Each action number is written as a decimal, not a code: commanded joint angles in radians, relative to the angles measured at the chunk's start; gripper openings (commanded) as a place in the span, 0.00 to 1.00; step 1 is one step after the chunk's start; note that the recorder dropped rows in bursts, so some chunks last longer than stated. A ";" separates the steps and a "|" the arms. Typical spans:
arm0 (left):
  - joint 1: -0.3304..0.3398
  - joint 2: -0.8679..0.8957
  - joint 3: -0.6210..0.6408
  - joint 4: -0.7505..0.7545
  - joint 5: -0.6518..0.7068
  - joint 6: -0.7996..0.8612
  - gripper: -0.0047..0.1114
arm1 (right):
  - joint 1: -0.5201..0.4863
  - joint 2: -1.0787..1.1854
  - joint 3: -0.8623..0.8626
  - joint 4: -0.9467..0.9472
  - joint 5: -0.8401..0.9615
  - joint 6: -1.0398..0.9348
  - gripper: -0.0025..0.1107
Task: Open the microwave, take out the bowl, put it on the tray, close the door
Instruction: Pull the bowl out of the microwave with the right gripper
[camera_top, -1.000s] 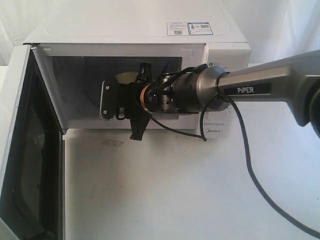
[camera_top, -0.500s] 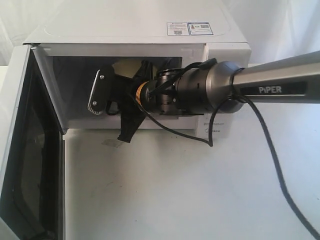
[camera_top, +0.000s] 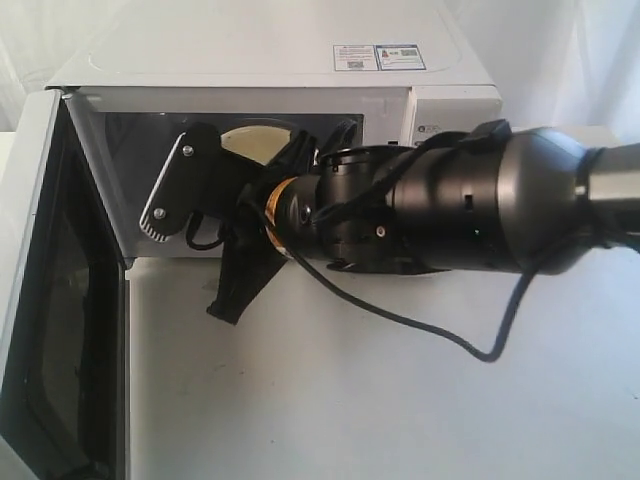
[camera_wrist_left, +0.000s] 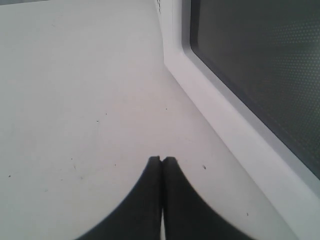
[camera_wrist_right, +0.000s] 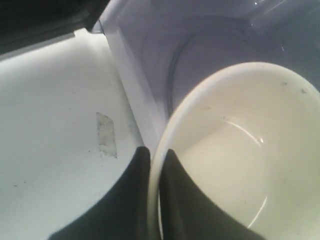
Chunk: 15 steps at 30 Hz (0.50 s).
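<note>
Nearest, the left gripper has its fingers pressed together on nothing, above the white table just beside the open door. Farther, the right gripper pinches the rim of the cream bowl, which is inside the microwave, at the front of its cavity.

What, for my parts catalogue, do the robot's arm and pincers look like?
The right arm is a dark grey cylinder meeting a silver tube, with an orange ring and a loose black cable. Both the right pincer and left pincer have black tapered fingers.
</note>
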<state>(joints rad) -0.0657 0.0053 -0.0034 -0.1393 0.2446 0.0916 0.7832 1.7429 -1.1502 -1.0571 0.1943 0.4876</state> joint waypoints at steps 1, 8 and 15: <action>0.002 -0.005 0.003 -0.008 0.002 0.002 0.04 | 0.054 -0.063 0.043 0.037 0.038 0.010 0.02; 0.002 -0.005 0.003 -0.008 0.002 0.002 0.04 | 0.144 -0.094 0.084 0.147 0.185 -0.033 0.02; 0.002 -0.005 0.003 -0.008 0.002 0.002 0.04 | 0.175 -0.182 0.079 0.624 0.543 -0.539 0.02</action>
<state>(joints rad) -0.0657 0.0053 -0.0034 -0.1393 0.2446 0.0916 0.9566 1.6007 -1.0718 -0.5323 0.6183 0.0638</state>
